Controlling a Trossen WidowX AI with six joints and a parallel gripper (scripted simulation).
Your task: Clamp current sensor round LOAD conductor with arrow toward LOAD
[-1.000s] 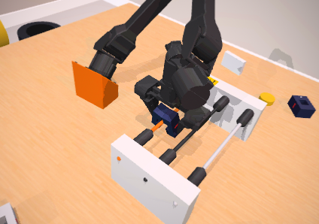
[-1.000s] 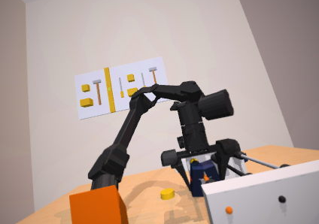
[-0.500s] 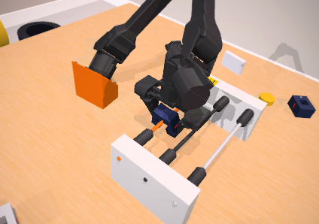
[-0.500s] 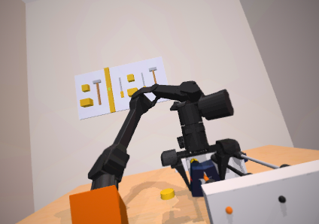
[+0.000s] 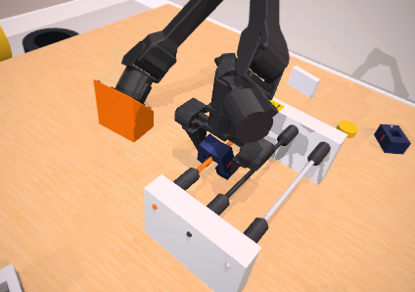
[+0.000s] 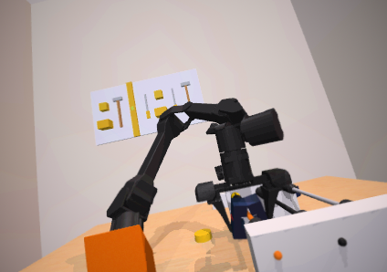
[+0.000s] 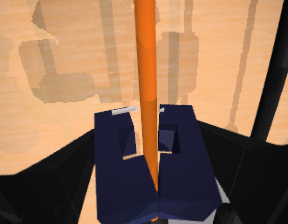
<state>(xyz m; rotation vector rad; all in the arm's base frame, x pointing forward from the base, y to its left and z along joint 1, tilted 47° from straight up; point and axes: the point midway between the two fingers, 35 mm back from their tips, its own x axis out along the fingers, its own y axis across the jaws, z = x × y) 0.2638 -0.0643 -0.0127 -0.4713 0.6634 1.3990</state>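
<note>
The dark blue sensor [image 5: 209, 144] [image 6: 239, 224] [image 7: 185, 185] is an arch with two legs apart and a small red mark on one leg. The orange conductor [image 5: 205, 165] [image 7: 146, 60] runs between the legs; in the wrist view the halves stand on either side of it, with a gap at the far ends. My gripper [image 5: 217, 153] [image 6: 248, 216] [image 7: 145, 129] is shut on the sensor, one finger against each outer side. A yellow label [image 5: 277, 106] on the far block is partly hidden by the arm; I cannot read it. The arrow's direction cannot be told.
A near white block [image 5: 196, 220] [image 6: 315, 237] and a far white block [image 5: 309, 122] carry the orange, black [image 5: 245, 176] and grey conductors [image 5: 289, 188]. A second blue sensor [image 5: 397, 146], a yellow disc [image 5: 347, 128] [image 6: 203, 235] and an orange block [image 5: 117, 113] [image 6: 114, 251] stand around.
</note>
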